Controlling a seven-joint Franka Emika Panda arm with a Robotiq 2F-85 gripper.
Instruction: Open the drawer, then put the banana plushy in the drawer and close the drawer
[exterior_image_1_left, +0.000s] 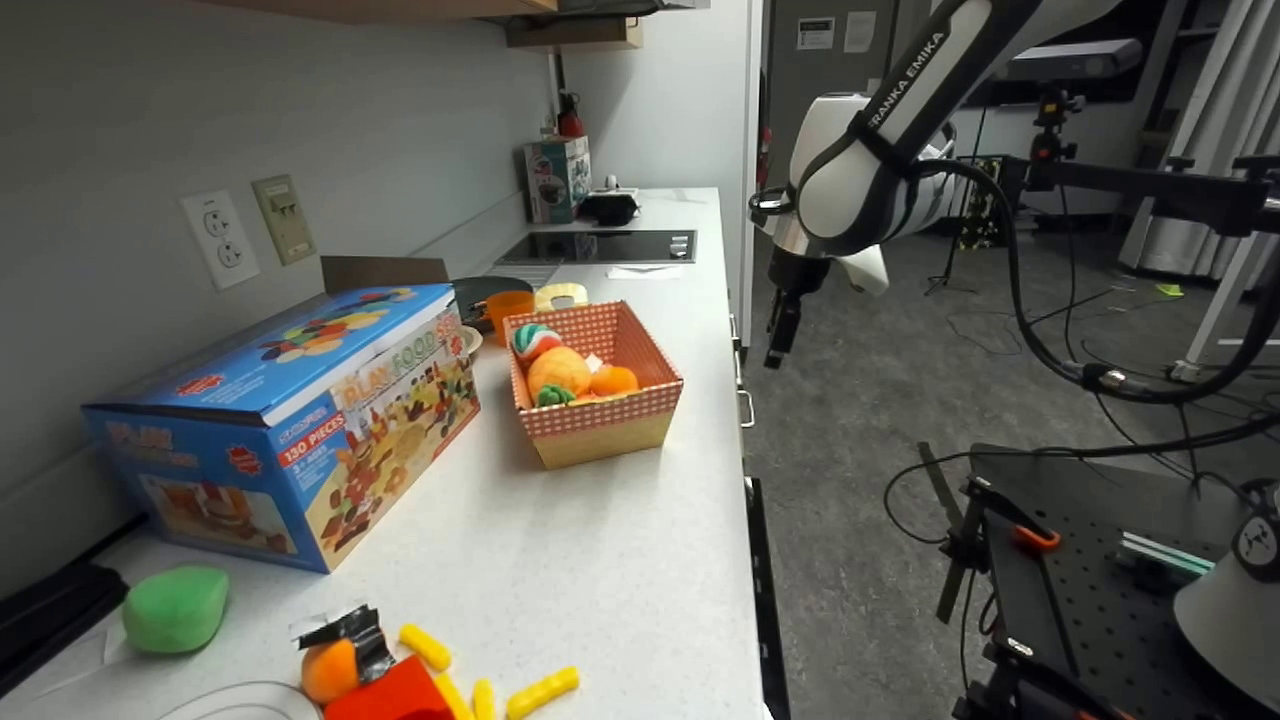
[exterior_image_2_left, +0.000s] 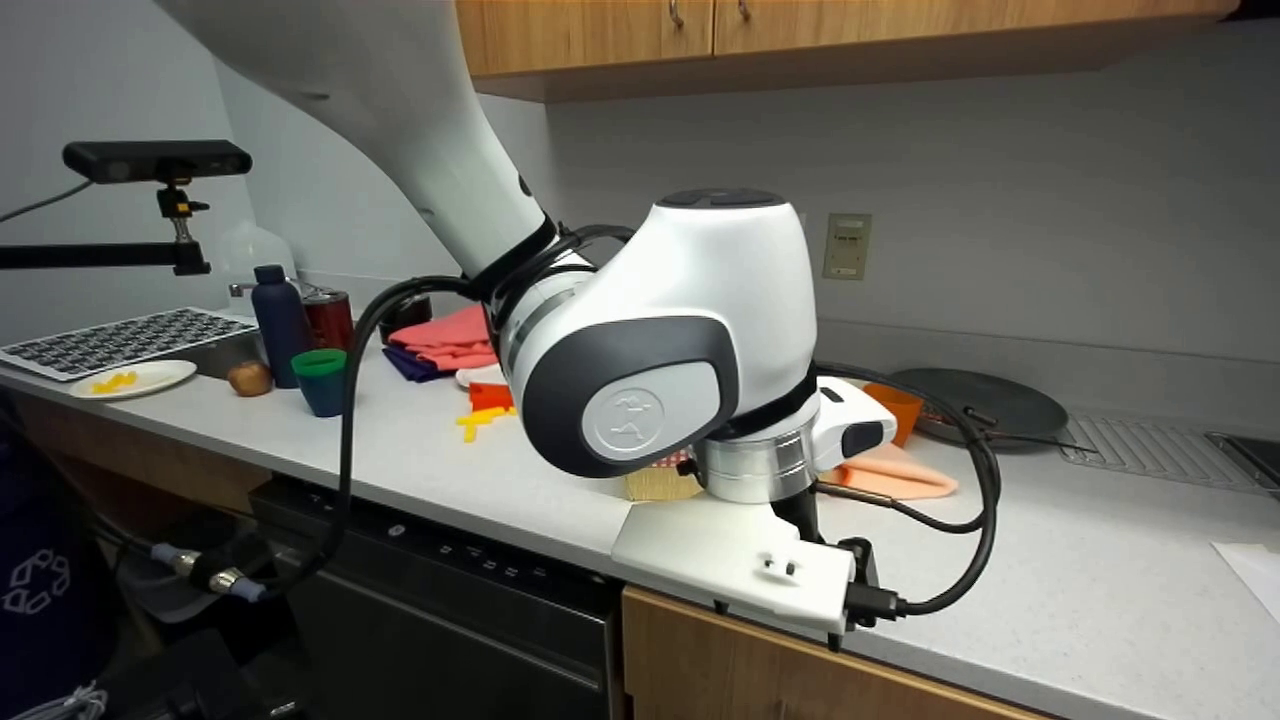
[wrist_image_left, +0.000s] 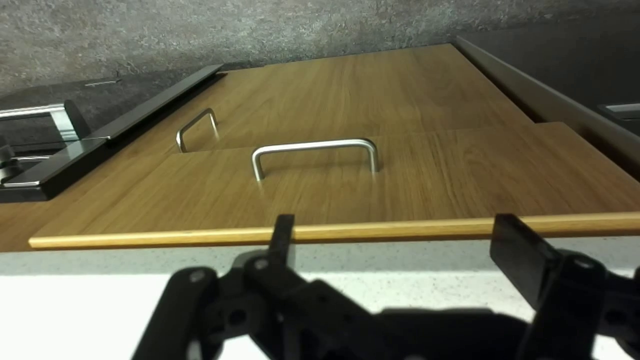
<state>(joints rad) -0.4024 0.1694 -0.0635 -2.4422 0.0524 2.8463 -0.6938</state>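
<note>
The drawer (wrist_image_left: 440, 175) has a wood front with a tan top edge and a metal bar handle in the wrist view. It looks shut or nearly so, and its inside does not show. My gripper (wrist_image_left: 395, 220) is open, with nothing between its fingers. In the wrist view its fingertips overlap the tan edge, apart from the handle. In an exterior view the gripper (exterior_image_1_left: 781, 345) hangs pointing down beyond the counter edge. The checkered basket (exterior_image_1_left: 605, 435) on the counter holds several toy fruits. I cannot make out the banana plushy; it is hidden or out of view.
A counter (exterior_image_1_left: 620, 550) runs along the wall, with a blue toy box (exterior_image_1_left: 270, 420) beside the basket. Below the drawer is a cabinet door (wrist_image_left: 360, 90) with its own handle. A dark appliance (wrist_image_left: 565, 85) and an oven handle (wrist_image_left: 35, 111) flank it. A cable (exterior_image_2_left: 985, 520) loops beside the wrist.
</note>
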